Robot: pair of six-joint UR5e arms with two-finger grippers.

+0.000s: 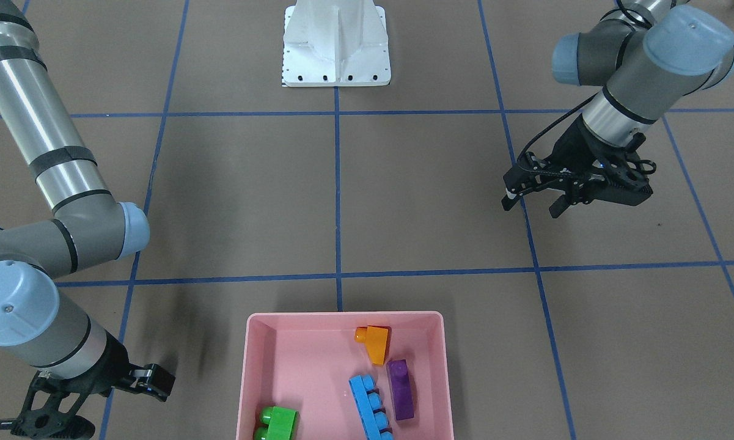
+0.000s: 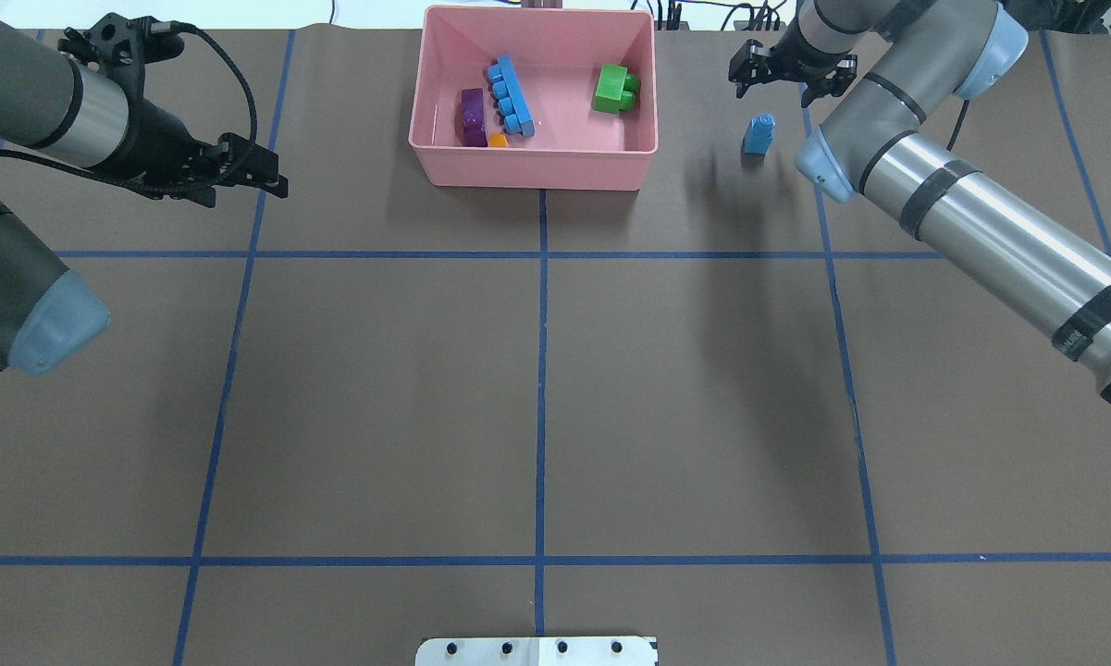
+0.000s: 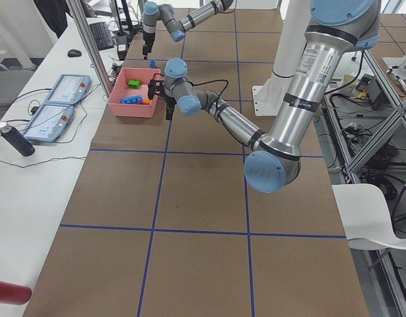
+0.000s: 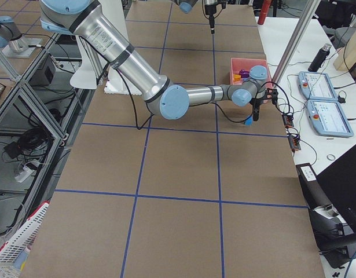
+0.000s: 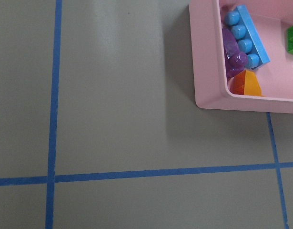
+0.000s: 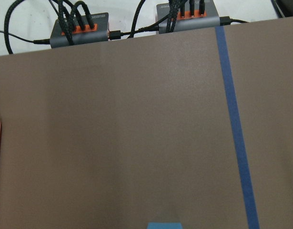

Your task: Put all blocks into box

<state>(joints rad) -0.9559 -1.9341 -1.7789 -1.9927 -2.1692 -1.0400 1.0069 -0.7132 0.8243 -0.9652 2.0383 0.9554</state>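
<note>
At the far edge of the bench (image 2: 536, 388), opposite the robot's white base plate (image 1: 336, 49), the pink box (image 2: 532, 168) holds four of the five blocks; the long light-blue block (image 2: 512, 97) lies slantwise near the middle, studs to one side; the long purple block (image 2: 471, 117) rests close along it, on the side of the robot's left; the orange block (image 2: 498, 141) sits against the wall nearest the robot, just beside the ends of those two; the green block (image 2: 615, 90) lies apart from them, toward the box's other side.

Outside the box, the small light-blue block (image 2: 759, 132) stands on the bench, near the wall on the robot's right and not touching it, close to a blue tape line (image 2: 819, 185).

Above that spot, the right pincer (image 2: 786, 91) points down at the bench a little beyond the small block, toward the far edge; its fingers appear spread and hold nothing; its wrist camera catches only the block's top at the bottom of the frame, with two cable hubs (image 6: 79, 31) past the bench's edge.

Well off to the box's other side, the left pincer (image 1: 533, 206) hangs over bare bench, jaws apart and empty; its wrist camera takes in one corner of the box with the purple, orange and long light-blue blocks inside.
</note>
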